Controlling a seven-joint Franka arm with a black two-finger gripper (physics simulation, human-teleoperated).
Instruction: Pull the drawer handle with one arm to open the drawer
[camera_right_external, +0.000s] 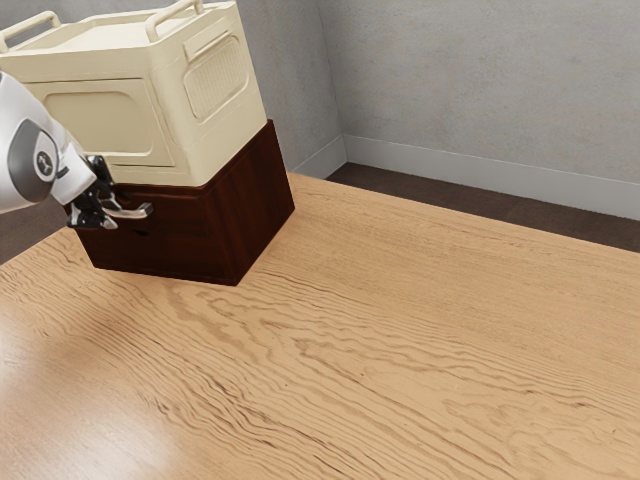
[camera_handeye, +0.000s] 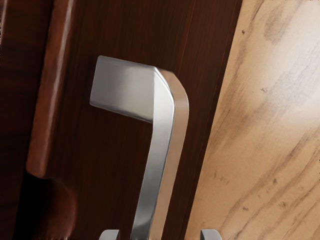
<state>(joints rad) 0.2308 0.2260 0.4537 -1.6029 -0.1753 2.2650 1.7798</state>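
Note:
At the exterior view's left, my gripper (camera_right_external: 92, 212) is at the front of the dark wooden drawer box (camera_right_external: 190, 240), right by the silver handle (camera_right_external: 133, 212). The handle's curved end sticks out past the black fingers. From the wrist view, the gripper (camera_handeye: 160, 235) has its two fingertips well apart at the lower edge, and the metal handle (camera_handeye: 155, 165) runs down between them without both touching it. Behind it is the dark drawer front (camera_handeye: 115, 160). No gap around the drawer can be made out in the exterior view.
A cream crate-like box (camera_right_external: 120, 110) with raised rails rests on top of the dark box. Wood-grained tabletop (camera_right_external: 380, 340) stretches in front and toward the exterior view's right. Grey walls (camera_right_external: 480, 90) stand behind.

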